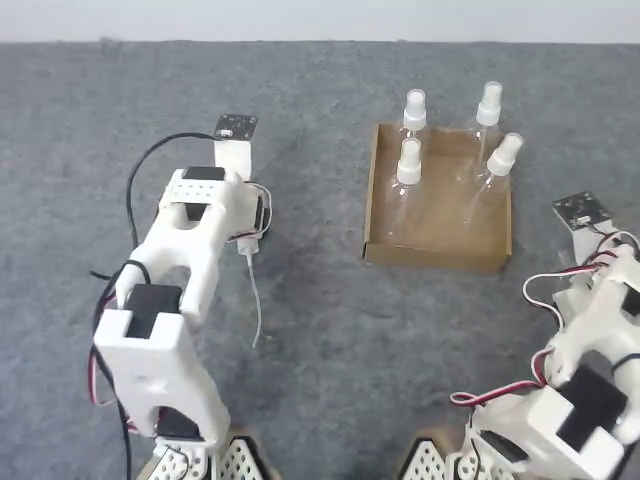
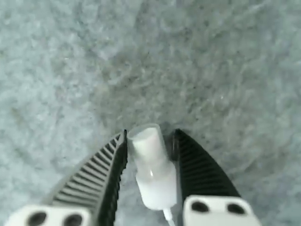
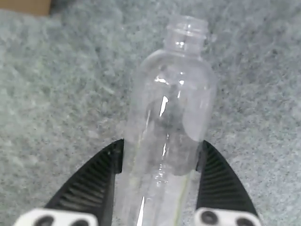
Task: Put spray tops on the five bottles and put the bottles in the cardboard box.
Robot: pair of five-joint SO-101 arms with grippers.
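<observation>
My left gripper (image 2: 150,135) is closing around a white spray top (image 2: 153,176), which lies on the grey carpet. Seen from above, the spray top (image 1: 249,250) lies under the left arm with its thin dip tube (image 1: 257,305) trailing toward the front. A clear bottle (image 3: 167,117) with an open, capless neck sits in my right gripper (image 3: 162,144), which is still part open around its body. The cardboard box (image 1: 435,255) at the back right holds several clear bottles with spray tops on, among them one at the front left (image 1: 408,172) and one leaning at the right (image 1: 497,165).
Grey carpet (image 1: 330,330) covers the whole table. The left arm (image 1: 185,260) stretches over the left half; the right arm (image 1: 590,370) is folded at the lower right, close to the box's right corner. Open carpet lies between the arms.
</observation>
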